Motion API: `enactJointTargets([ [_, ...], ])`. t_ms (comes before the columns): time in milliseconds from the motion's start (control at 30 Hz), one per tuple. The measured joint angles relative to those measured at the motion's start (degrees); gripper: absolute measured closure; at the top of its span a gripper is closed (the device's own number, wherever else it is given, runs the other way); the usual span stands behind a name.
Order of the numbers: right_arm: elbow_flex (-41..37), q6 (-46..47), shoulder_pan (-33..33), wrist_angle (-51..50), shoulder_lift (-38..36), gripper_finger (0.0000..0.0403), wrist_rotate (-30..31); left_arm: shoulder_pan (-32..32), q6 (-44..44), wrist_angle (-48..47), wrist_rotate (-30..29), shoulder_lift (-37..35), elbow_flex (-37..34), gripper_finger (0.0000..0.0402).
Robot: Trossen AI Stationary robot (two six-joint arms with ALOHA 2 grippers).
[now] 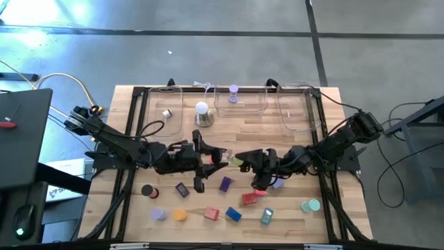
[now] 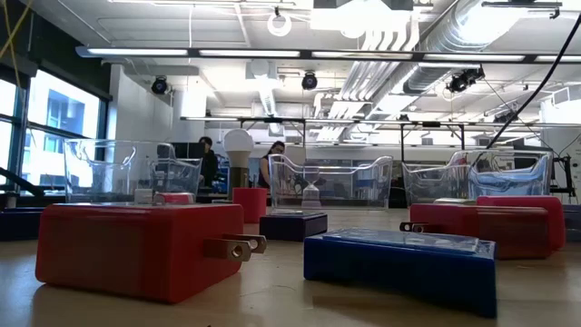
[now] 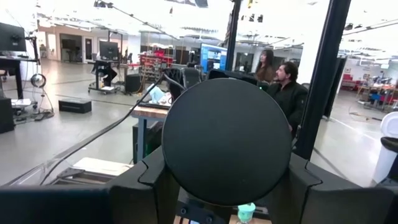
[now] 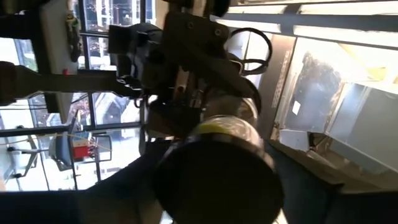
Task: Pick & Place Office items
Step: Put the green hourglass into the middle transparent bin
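My two grippers meet nose to nose over the table's middle, left gripper (image 1: pixel 214 157) and right gripper (image 1: pixel 244 161), with a small roll (image 1: pixel 229 159) between them. The roll has black round ends and a pale yellowish middle. Its black end (image 3: pixel 227 140) fills the left wrist view; the other black end (image 4: pixel 214 180) and the yellowish band (image 4: pixel 227 124) show in the right wrist view. The other office items lie loose on the near half of the table: a black roll (image 1: pixel 147 189), purple blocks (image 1: pixel 225 184), a red block (image 1: pixel 250 198), an orange roll (image 1: pixel 180 214) and a teal roll (image 1: pixel 311 205). My left gripper has the roll's one black end (image 3: pixel 186 180) between its two fingers (image 3: pixel 146 186), coming level from the table's left, fingers along the roll's axis. The roll is lifted clear of the table. My right gripper flanks the opposite black end (image 4: pixel 186 199) with its dark fingers (image 4: pixel 127 193), level from the table's right. The pads themselves are hidden behind the roll.
Three clear trays stand along the far edge (image 1: pixel 164 104), (image 1: pixel 241 101), (image 1: pixel 298 107); the middle one holds a lilac roll (image 1: pixel 234 92). A white dome on a metal base (image 1: pixel 202 113) stands just beyond the grippers. People show in the room behind (image 3: pixel 280 81).
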Motion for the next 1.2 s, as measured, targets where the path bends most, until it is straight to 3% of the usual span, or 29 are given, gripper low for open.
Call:
enactJointTargets([
  [100,0.03,-0.21,0.03,-0.26,-0.02,0.0213,-0.45,-0.04,-0.05,0.11,0.09,0.00,0.00,0.0231],
  [433,0.04,-1.05,0.33,-0.52,0.25,0.0200,0.20,-0.04,-0.04,-0.66,-0.18,0.00,0.00,0.0226],
  [933,0.04,-0.96,0.59,-0.72,0.32,0.0213,3.81,0.15,-0.09,-2.06,-1.48,0.00,-0.09,0.0206],
  [1100,0.02,-0.94,1.25,-1.10,0.37,0.0213,5.43,0.09,0.23,-3.69,-5.64,0.00,-0.09,0.0205],
  [1200,0.02,-1.01,1.51,-1.03,0.39,0.0213,6.09,0.11,3.08,-3.73,-5.04,0.02,-0.09,0.0205],
])
